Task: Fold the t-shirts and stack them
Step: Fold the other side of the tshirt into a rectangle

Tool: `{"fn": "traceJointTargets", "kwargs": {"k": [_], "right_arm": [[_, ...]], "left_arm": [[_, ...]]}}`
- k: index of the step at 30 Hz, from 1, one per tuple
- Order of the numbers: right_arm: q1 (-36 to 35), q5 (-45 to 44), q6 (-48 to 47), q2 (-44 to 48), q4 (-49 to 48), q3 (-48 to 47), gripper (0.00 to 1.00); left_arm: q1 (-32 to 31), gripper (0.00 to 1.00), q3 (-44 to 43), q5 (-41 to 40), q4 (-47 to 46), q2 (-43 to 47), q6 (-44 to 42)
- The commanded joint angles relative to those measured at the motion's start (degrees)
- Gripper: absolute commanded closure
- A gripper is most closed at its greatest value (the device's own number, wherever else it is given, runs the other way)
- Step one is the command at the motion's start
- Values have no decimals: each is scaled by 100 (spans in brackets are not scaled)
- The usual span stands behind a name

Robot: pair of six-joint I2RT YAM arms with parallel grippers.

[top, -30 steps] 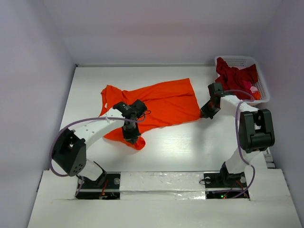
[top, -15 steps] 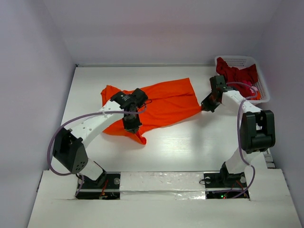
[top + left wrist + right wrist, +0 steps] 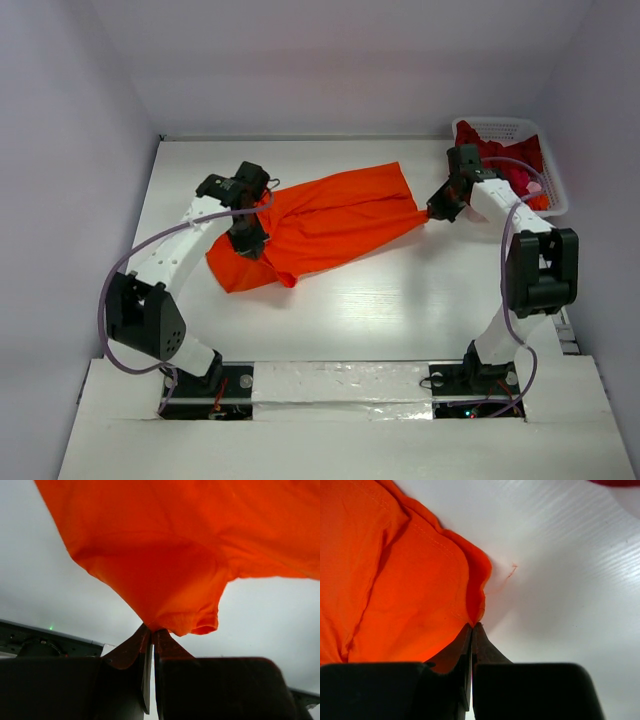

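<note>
Left gripper (image 3: 151,631), clamped on the orange shirt (image 3: 335,225), has carried its edge back-left. Right gripper (image 3: 471,626), clamped on the opposite corner, moved toward the far side. Shirt now stretched; folding apparently under way.

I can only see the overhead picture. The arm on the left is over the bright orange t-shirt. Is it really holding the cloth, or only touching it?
Observer: Holding. In its wrist camera the left gripper is shut on a bunched fold of the bright orange cloth t-shirt.
Visitor: And the other arm?
Observer: The right gripper pinches the shirt's hemmed corner, closed tight.
Visitor: Anything else down there?
Observer: A thin loose orange thread lies on the white table beside that corner.
</note>
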State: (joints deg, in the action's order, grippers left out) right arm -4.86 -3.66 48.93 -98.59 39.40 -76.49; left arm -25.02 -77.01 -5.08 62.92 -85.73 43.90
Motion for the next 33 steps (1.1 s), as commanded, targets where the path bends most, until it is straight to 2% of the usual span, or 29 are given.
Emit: {"fn": "traceJointTargets", "kwargs": {"k": [1,11,24,28,33], "right_arm": [[90,146,-304,-257,-20,-401,100],[91,138,-630,-794,130,-1025,100],[91,287,-762,-1145,261,-1658,100],[91,620,-1016,-1522,384,-2080,100],[91,823,-1456,-2243,972,-3099,100]], "left_arm": [[382,100,-305,-19,81,241,-293],[1094,100,-561,112,98,285,-540],[1377,100,-455,139,-7,356,-567],[1438,100,-446,139,-86,347,-549],[1491,100,-534,183,-166,242,-540]]}}
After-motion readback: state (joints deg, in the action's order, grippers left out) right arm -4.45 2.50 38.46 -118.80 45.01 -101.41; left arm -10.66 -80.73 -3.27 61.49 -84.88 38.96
